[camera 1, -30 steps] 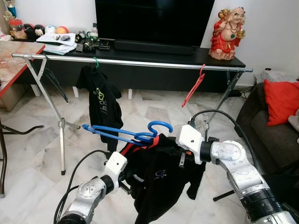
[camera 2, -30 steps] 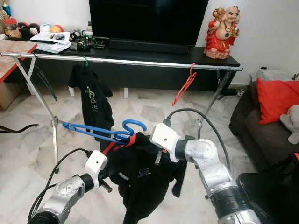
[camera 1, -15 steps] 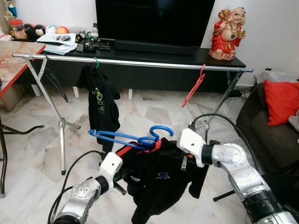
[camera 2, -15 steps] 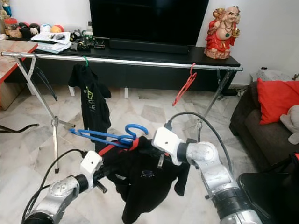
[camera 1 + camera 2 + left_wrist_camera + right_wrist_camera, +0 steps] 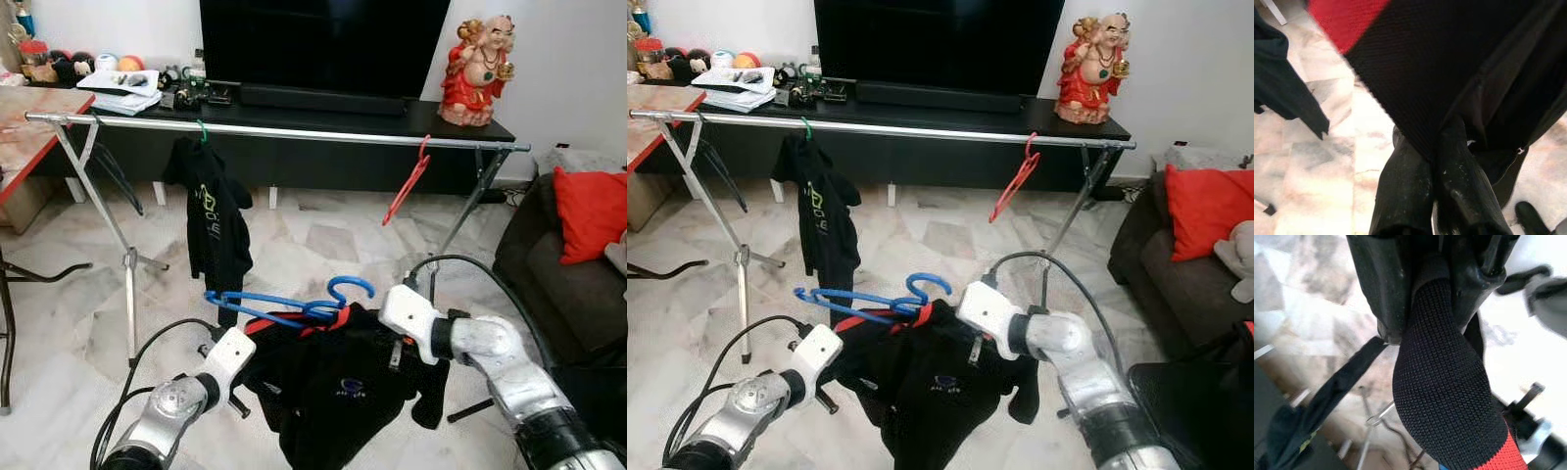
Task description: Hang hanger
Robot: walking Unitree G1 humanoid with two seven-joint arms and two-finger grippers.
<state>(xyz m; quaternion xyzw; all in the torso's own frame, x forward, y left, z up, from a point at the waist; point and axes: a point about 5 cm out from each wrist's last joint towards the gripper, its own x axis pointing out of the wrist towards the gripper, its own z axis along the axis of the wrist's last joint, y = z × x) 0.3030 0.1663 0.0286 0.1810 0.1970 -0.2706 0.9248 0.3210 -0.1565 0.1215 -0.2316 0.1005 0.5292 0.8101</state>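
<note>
A black shirt with red trim (image 5: 333,377) hangs spread between my two grippers, low in front of me. A blue hanger (image 5: 284,304) lies across its collar, hook to the right. My left gripper (image 5: 250,364) is shut on the shirt's left shoulder; its fingers (image 5: 1422,181) pinch the black fabric. My right gripper (image 5: 384,328) is shut on the right shoulder, with the cloth (image 5: 1444,382) bunched between its fingers (image 5: 1383,289). Beyond stands a silver clothes rail (image 5: 294,132) carrying a black shirt on a green hanger (image 5: 216,215) and an empty red hanger (image 5: 407,181).
A black TV bench with a television (image 5: 323,44) and a red figurine (image 5: 477,70) runs behind the rail. A dark sofa with a red cushion (image 5: 591,211) is at the right. A red-edged table (image 5: 29,127) stands at the left. Marble floor (image 5: 323,230) lies between me and the rail.
Both grippers have dropped lower with the shirt, and the blue hanger has shifted right and down with it. The shirt now hangs wider between them.
</note>
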